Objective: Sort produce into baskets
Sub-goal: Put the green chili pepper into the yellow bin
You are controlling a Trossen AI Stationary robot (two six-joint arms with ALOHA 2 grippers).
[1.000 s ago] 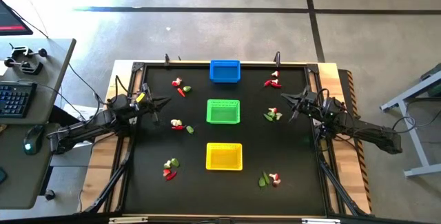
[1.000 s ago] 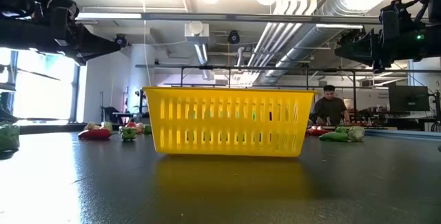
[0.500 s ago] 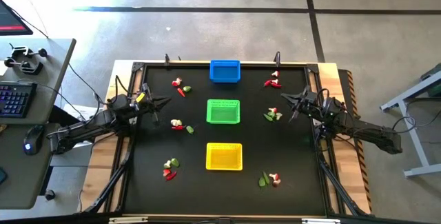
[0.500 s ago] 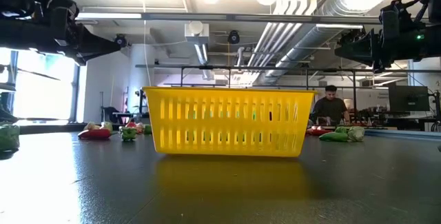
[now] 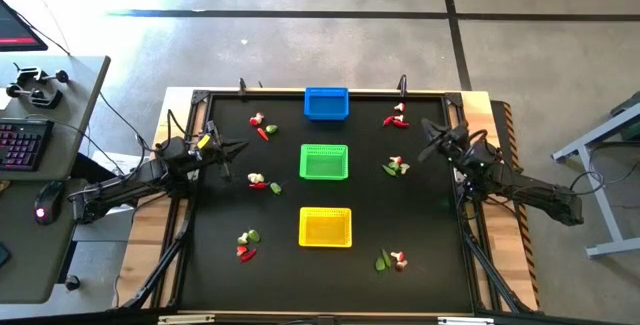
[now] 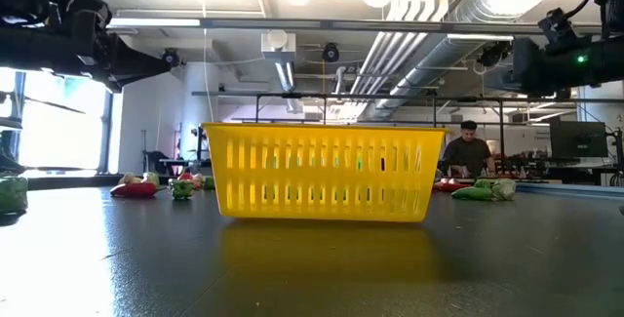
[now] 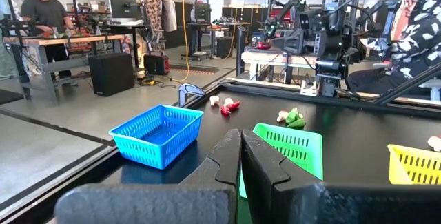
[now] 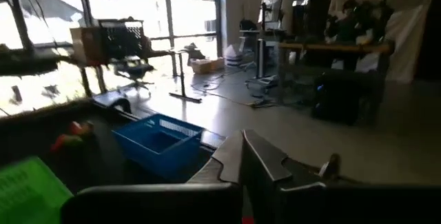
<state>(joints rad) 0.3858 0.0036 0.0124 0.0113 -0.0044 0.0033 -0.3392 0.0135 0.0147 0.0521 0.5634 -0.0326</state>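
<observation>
Hovering clenched, empty: left hand [image 5: 240,148], right hand [image 5: 428,152], flanking green basket [image 5: 324,162].

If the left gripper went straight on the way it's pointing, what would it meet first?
Probably the green basket: the shut left gripper points toward its near corner, with the blue basket off to one side. It hangs above the table, so it might pass over.

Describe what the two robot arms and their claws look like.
Both arms are dark, slim and jointed, with black cables running along them. The left arm carries a small yellow mark near its wrist. The left claw has two flat, black, angular fingers with stepped edges; the right claw has the same shape. In the low view, a small green light glows on the right arm.
</observation>
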